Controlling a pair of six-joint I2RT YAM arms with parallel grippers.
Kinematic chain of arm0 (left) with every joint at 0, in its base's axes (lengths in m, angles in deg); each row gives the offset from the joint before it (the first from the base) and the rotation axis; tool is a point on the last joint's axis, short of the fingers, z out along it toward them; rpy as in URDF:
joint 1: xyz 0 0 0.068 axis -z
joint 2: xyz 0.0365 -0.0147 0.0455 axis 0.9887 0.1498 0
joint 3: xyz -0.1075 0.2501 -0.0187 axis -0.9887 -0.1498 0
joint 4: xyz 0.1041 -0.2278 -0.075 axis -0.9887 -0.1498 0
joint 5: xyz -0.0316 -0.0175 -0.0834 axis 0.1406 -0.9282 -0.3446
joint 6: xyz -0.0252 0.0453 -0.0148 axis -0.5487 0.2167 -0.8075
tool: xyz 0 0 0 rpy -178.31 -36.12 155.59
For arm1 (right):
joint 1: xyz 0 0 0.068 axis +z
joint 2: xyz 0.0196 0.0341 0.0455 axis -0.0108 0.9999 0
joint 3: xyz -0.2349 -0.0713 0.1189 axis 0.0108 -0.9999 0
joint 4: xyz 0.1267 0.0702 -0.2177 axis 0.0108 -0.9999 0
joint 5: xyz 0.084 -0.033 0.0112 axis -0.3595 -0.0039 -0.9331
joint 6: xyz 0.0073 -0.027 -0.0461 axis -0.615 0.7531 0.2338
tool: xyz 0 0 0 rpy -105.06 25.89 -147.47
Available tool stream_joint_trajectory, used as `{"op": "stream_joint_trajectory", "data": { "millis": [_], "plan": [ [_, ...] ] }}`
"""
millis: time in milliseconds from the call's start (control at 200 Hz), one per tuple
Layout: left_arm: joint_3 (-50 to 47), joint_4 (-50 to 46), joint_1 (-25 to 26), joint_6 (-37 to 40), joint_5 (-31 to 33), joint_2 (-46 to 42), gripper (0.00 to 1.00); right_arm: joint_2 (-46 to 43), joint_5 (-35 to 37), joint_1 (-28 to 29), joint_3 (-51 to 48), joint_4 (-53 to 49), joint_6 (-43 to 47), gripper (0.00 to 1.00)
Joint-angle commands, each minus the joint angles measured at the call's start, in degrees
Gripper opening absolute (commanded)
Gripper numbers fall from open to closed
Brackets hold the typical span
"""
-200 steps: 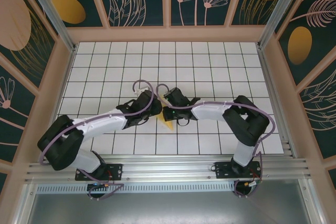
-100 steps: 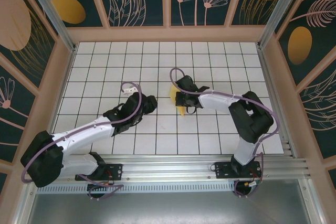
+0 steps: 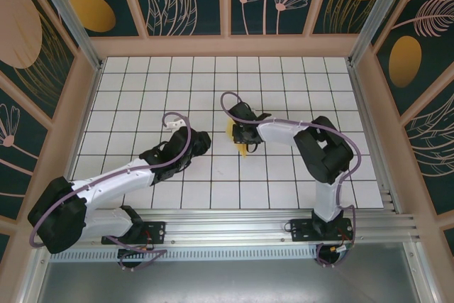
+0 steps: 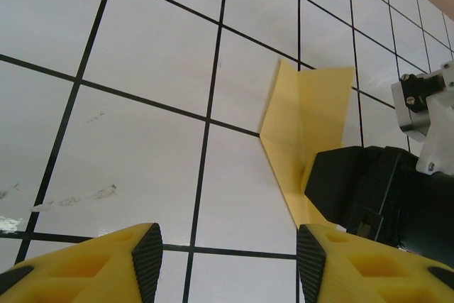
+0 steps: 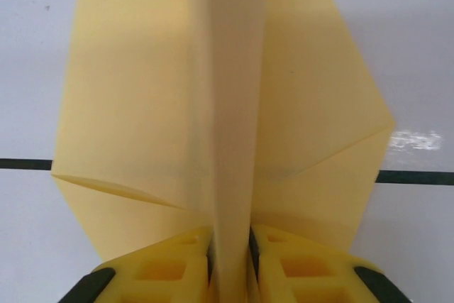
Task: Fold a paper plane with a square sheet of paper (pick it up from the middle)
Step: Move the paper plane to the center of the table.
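The folding looked finished, so the step in hand appeared to be setting down and letting go of the slim yellow paper plane [image 3: 243,150], a pointed dart with a central ridge. It sat at or just above the white, black-lined tile worktop [image 3: 284,76] near its middle; whether it rested there could not be told.

The right fingers [image 5: 167,271] stood close on either side of the ridge, but whether they gripped it or merely flanked it could not be told. The left fingers [image 4: 142,253] stood well apart and empty, raised well off to the left of the plane.

From above, its long axis ran roughly far to near, slightly slanted. A narrow tip pointed toward the near edge, and the broader part lay away from it.

The next move probably called for spreading the right fingers and backing straight off the ridge without dragging the paper.
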Motion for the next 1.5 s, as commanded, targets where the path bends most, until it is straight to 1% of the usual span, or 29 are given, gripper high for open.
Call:
{"op": "stream_joint_trajectory", "data": {
  "millis": [0,55,95,200,250,415,450,530,585,771,866,1031,1121,1201,1371,1496],
  "plan": [
    [-0.5,1.2,-0.5,0.1,0.0,0.0,0.56,4.8,2.2,1.0,0.6,-5.4,-0.6,0.27],
    [-0.5,1.2,-0.6,0.3,0.0,0.0,0.56,5.8,2.6,1.3,0.9,-5.9,-0.9,0.28],
    [-0.4,1.1,-0.6,0.2,0.0,0.0,0.56,6.4,2.6,1.5,1.1,-6.1,-1.0,0.31],
    [-0.4,1.0,-0.5,0.4,0.0,-0.2,0.55,7.8,2.1,1.8,0.9,-6.1,-1.5,0.32],
    [-0.4,0.9,-0.5,0.4,0.0,-0.3,0.55,8.5,2.1,1.9,0.9,-6.4,-1.9,0.36],
    [-0.3,1.0,-0.5,0.4,-0.4,0.2,0.55,10.3,5.1,2.6,2.1,-8.4,-2.4,0.36],
    [-0.3,1.1,-0.5,0.4,-0.4,0.4,0.55,10.8,5.8,2.8,2.6,-9.1,-2.4,0.38],
    [0.0,1.1,-0.6,0.4,-0.7,0.8,0.55,10.3,6.1,2.8,3.5,-9.7,-2.4,0.39],
    [0.1,1.1,-0.5,0.5,-0.8,0.9,0.55,8.9,6.0,2.8,4.3,-10.0,-1.8,0.4],
    [0.4,0.6,-0.6,0.5,0.1,0.7,0.55,2.0,5.9,2.6,7.5,-11.3,0.1,0.48],
    [0.8,0.1,-0.5,0.6,0.5,0.5,0.55,-1.1,6.0,2.3,8.5,-12.0,0.6,0.55],
    [1.3,-0.5,-0.6,0.9,0.8,0.8,0.55,-3.9,6.4,2.3,9.3,-13.3,1.2,0.62],
    [1.5,-0.7,-0.6,1.1,0.9,1.0,0.55,-5.3,7.0,2.4,9.0,-13.9,0.9,0.64],
    [1.6,-1.0,-0.6,1.1,1.0,0.9,0.56,-7.5,7.6,2.3,8.7,-13.8,0.9,0.67],
    [1.5,-1.6,-0.5,1.2,2.0,0.6,0.57,-15.1,12.5,2.2,6.9,-12.3,1.5,0.7],
    [1.5,-2.4,-0.6,1.5,4.0,0.0,0.59,-22.6,21.0,1.6,2.9,-9.3,3.0,0.72]
  ]
}}
